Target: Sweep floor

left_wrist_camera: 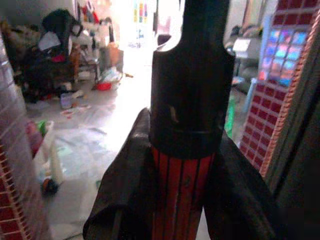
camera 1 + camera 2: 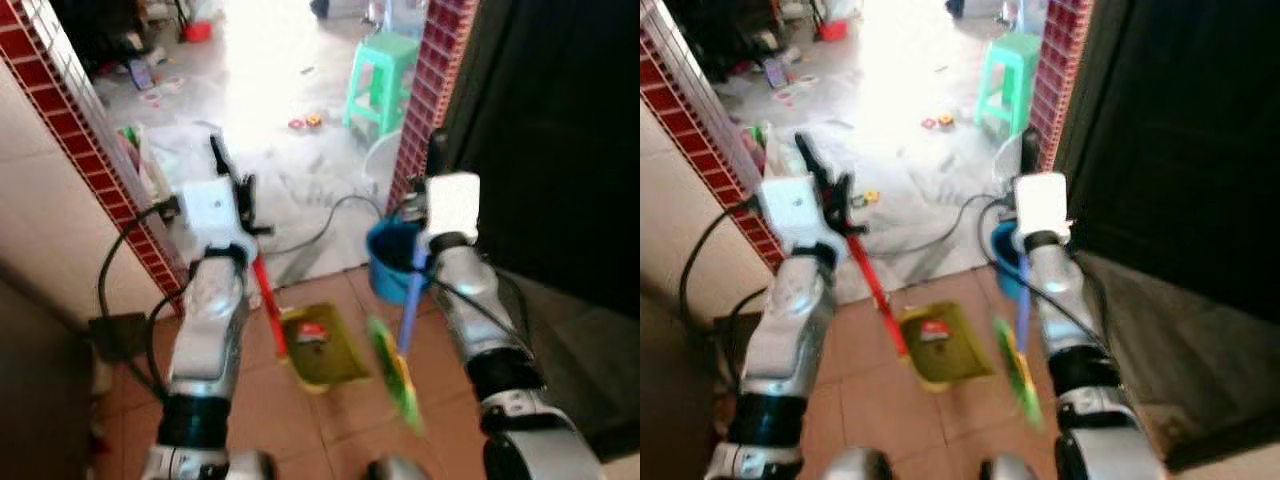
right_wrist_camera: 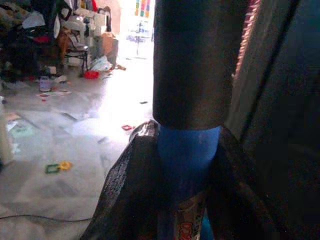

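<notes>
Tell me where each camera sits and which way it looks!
Left eye view: on the head, looking forward and down at both silver arms, the left gripper holding the dustpan's red handle and the yellow-green dustpan.
Right eye view: beside it, same scene; right gripper holds the blue broom handle.
Left wrist view: along black fingers clamping that red handle.
Right wrist view: along its fingers, blue handle between.
Both eyes share the green stool.
</notes>
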Tool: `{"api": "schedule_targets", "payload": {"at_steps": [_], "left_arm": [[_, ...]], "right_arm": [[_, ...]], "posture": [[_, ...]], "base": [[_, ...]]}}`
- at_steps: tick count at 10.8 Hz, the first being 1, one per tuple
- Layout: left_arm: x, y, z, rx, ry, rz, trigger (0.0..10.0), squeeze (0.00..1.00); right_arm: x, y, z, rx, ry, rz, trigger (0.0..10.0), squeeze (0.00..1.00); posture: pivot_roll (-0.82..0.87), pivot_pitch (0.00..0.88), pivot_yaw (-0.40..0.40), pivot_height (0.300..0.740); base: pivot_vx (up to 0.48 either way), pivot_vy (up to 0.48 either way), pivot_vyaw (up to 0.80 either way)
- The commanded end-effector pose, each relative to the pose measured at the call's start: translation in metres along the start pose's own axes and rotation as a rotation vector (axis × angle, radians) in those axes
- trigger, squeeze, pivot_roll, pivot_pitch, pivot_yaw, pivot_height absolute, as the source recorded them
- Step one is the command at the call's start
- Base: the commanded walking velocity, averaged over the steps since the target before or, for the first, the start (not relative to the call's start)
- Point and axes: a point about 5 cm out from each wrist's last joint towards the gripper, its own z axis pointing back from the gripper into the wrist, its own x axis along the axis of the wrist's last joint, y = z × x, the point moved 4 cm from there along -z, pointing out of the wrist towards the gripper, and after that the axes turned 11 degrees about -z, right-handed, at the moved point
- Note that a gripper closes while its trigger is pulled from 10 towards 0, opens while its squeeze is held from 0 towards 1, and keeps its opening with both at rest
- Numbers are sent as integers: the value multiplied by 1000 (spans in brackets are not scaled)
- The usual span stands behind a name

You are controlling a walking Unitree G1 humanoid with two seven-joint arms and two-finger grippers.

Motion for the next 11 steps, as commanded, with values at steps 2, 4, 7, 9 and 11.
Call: {"api": "schedule_targets", "payload": {"at_steps": [2, 4, 7, 9, 11], "left_arm": [[25, 10, -4, 43, -90, 18, 10000, 0], [46, 23, -9, 102, -155, 20, 10000, 0], [82, 46, -20, 189, -251, 41, 10000, 0], [106, 61, -27, 247, -319, 52, 10000, 0], [120, 70, -37, 293, -366, 38, 10000, 0]], "right_arm": [[12, 12, -6, 43, -39, 16, 10000, 0], [9, 14, -5, 54, -29, 11, 10000, 0], [6, 14, -4, 55, -20, 15, 10000, 0], [-3, 15, 0, 70, 13, 17, 10000, 0], [-6, 18, 1, 83, 20, 15, 10000, 0]], "posture": [[-55, 0, 37, 740], [-55, 0, 39, 740], [-56, 0, 43, 740], [-56, 0, 42, 740], [-61, 0, 41, 740]], "base": [[0, -141, 0], [0, 0, 0], [0, 0, 0], [0, 0, 0], [0, 0, 0]]}}
